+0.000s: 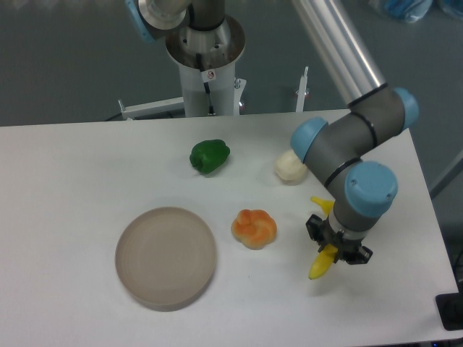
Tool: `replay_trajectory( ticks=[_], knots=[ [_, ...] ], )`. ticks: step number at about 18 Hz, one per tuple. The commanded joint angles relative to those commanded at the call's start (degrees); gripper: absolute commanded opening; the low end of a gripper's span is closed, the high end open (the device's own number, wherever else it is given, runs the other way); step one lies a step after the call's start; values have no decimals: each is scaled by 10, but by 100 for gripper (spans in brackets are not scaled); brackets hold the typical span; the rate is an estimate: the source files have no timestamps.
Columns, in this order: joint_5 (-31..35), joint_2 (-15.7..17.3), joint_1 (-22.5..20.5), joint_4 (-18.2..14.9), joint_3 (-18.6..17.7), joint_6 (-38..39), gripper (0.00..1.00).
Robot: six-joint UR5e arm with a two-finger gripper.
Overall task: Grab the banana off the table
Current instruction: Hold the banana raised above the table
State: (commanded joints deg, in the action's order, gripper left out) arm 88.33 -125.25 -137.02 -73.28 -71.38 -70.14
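The gripper (338, 250) points straight down near the counter's 4 o'clock corner, its two dark fingers closed on the banana (321, 263), which shows as a yellow lower end jutting toward 7 o'clock below the fingers; a separate small yellow thing lies on the counter at 11 o'clock behind them. Whether the fruit rests on the counter (65, 181) or hangs just clear cannot be told from this single view — no distinct gap or shadow is visible beneath it. Judged step: the grasp is made and the lift is in hand or about to begin. The next move calls for a straight vertical rise with the grip held firm, since the banana is slim, smooth and caught off its middle, so it may pivot or slip between the fingers. Arm pose: the blue-capped wrist sits directly above the gripper, the grey forearm link doubles back toward 11 o'clock to a second blue cap, and the long silver tube climbs out of frame at 12 o'clock. Outward from the gripper: an orange lobed fruit (254, 228) lies at 9 o'clock, near but apart; a cream lumpy ball (289, 168) at 11 o'clock, beside the elbow; a green pepper (210, 155) further at 10 o'clock; a round beige plate (166, 256) well away at 9 o'clock.
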Motion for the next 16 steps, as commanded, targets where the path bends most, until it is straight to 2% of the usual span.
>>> replay_trajectory(
  ticks=[2,6,11,16],
  knots=[
    [1,-2,-1,-8,18,-2,14],
    [-12,3,-30,-8,21,-66,13],
    [-15,-5,-32,-2,32,-104,14],
    [-15,-6,-33,-2,33,-107,14]
  ],
)
